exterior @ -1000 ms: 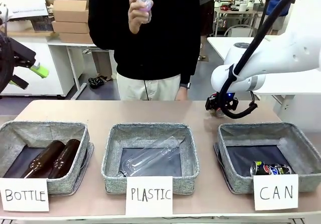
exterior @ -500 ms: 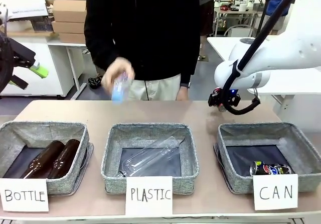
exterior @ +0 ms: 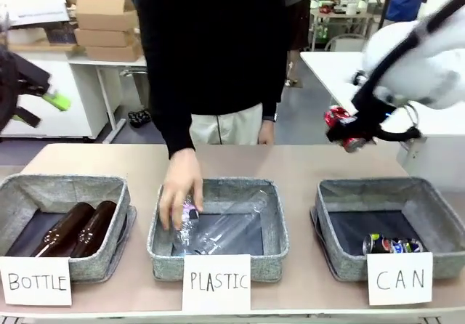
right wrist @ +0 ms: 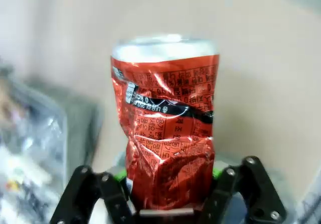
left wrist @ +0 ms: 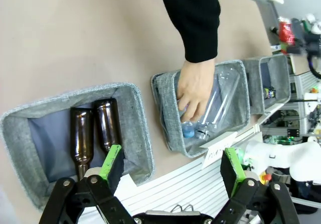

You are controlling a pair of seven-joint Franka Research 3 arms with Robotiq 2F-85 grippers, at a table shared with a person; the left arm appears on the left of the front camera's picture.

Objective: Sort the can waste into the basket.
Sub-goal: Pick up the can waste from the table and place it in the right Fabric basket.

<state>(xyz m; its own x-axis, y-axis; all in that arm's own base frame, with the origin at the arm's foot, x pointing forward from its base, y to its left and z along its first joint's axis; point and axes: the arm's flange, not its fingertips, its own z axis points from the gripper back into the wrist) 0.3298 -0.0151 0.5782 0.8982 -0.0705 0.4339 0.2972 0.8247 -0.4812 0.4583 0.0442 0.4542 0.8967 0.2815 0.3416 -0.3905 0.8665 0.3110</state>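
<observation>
right wrist: right gripper (right wrist: 168,204) clamps dented red can (right wrist: 168,123) | left wrist: left gripper (left wrist: 173,166) wide

I am working in a robotics lab. Behind the person I see white workbenches (exterior: 87,66), stacked cardboard boxes (exterior: 105,27) and cluttered equipment tables (exterior: 341,11) farther back. My own tan table (exterior: 290,165) carries three grey fabric baskets (exterior: 218,193) fronted by handwritten paper signs (exterior: 216,282), a staged sorting setup rather than a home or shop.
</observation>
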